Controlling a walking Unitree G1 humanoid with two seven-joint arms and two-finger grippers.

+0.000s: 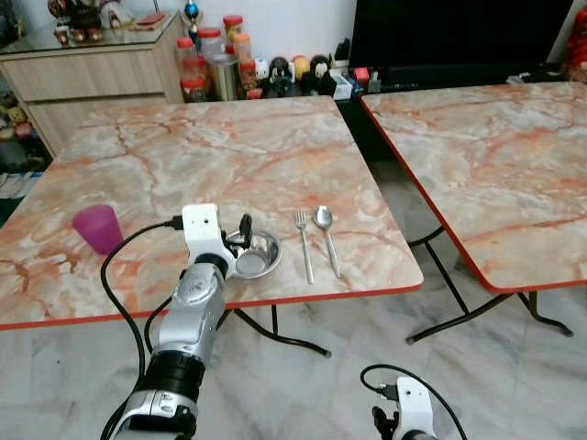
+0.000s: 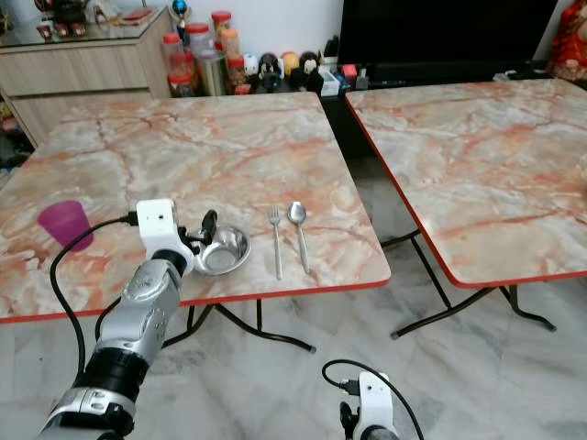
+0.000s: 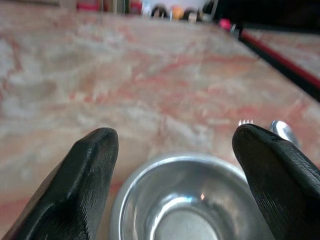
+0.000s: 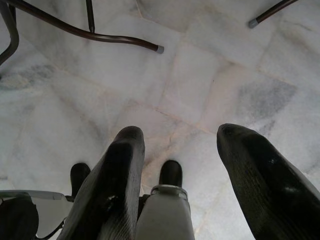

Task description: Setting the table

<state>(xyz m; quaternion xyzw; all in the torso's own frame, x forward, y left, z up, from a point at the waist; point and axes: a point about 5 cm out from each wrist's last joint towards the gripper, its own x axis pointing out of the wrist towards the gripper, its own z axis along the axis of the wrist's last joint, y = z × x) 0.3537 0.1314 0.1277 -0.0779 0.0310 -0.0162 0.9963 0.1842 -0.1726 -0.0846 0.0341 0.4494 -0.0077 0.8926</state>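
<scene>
Stainless steel bowl sits near the front edge of the near marble-topped table, with the left gripper poised directly over its near-left rim. In the left wrist view the two black fingers are spread wide, one on each side of the bowl, gripping nothing; whether either pad touches the rim cannot be told. From the gripper the bowl lies straight ahead and slightly below, at about 3 o'clock in the head views. At 3 o'clock of the bowl, just beside it but apart, lie a fork and a spoon, side by side, long axes running 12 to 6 o'clock, heads at 12. A purple cup stands well apart at 9 o'clock. The left arm is plainly the nearer one; the right gripper hangs low over the floor, fingers parted and empty.
</scene>
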